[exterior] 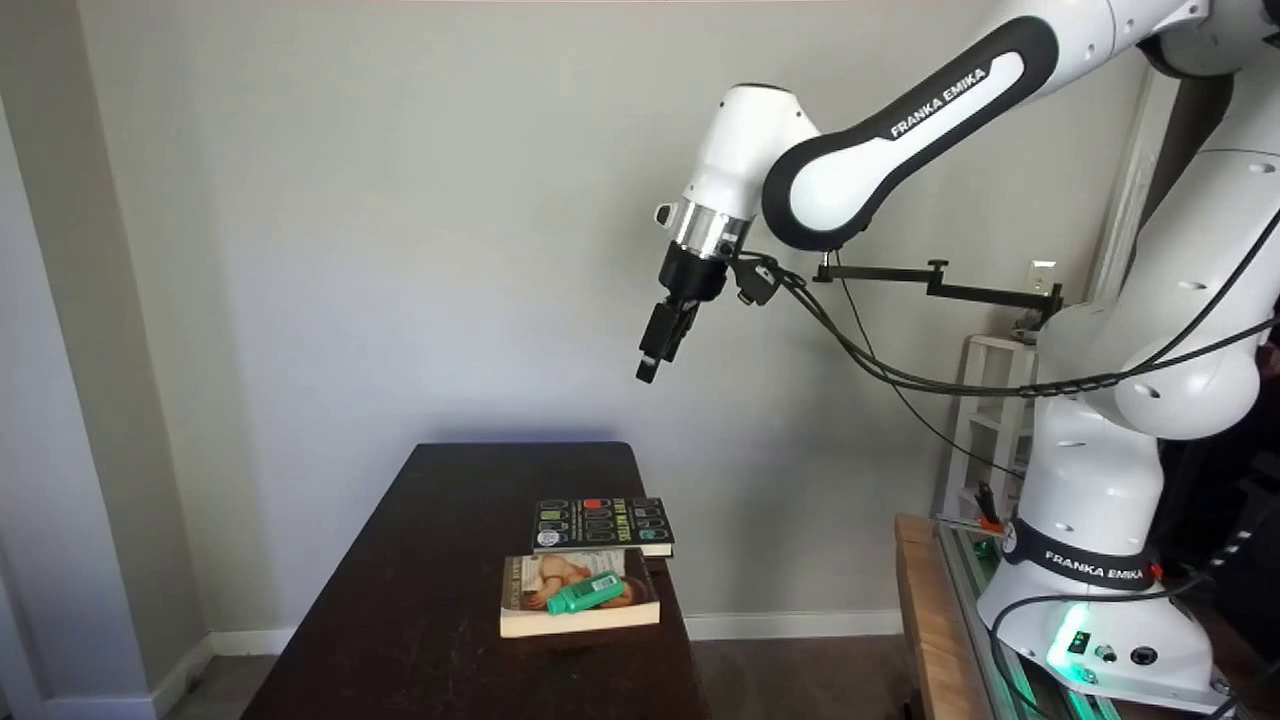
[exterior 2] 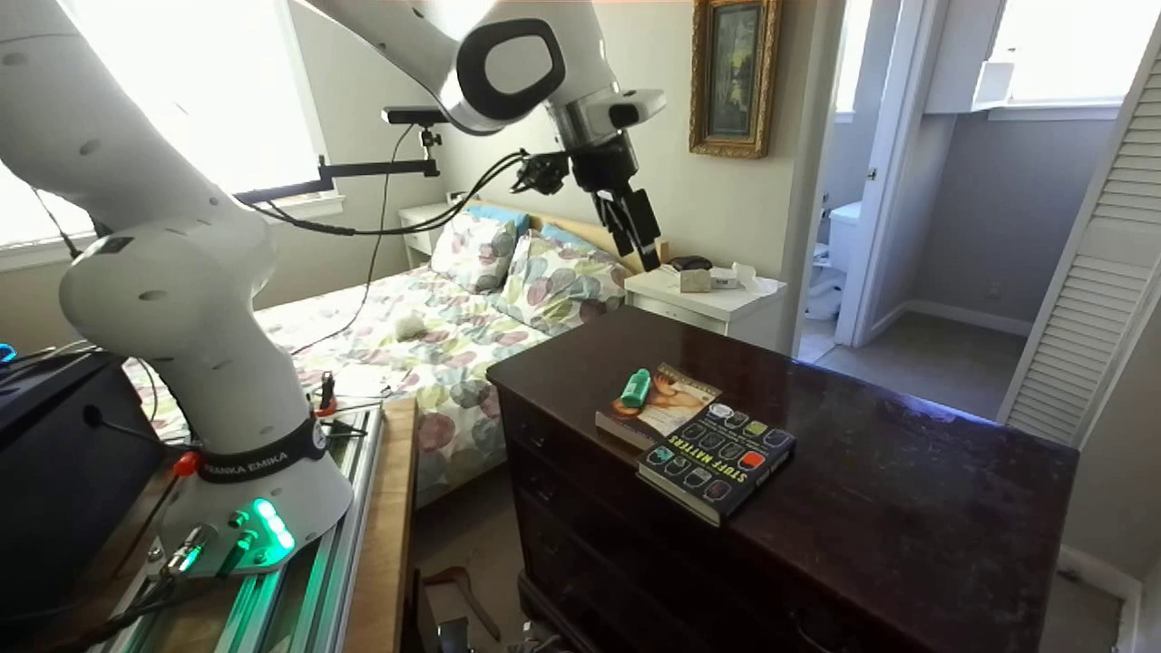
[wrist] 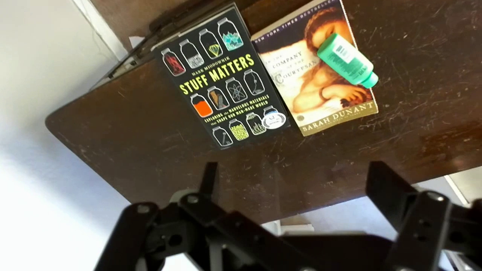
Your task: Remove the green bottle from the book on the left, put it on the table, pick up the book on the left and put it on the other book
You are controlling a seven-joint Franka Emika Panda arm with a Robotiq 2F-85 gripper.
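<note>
In an exterior view, a green bottle [exterior: 586, 593] lies well below the gripper [exterior: 648, 369], on its side on a paperback [exterior: 545, 575] it presumably must leave first. In an exterior view, Stuff Matters [exterior 2: 717, 458], also below, lies beside the paperback, likely its intended base. The wrist view shows fingers [wrist: 388, 194] spread, nothing between them, apparently readied for the bottle.

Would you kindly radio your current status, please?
Black two-fingered gripper open, empty. Green plastic bottle lying on the rectangular brown-and-cream paperback. Nothing seen blocking the bottle; it likely hinders lifting the paperback.
</note>
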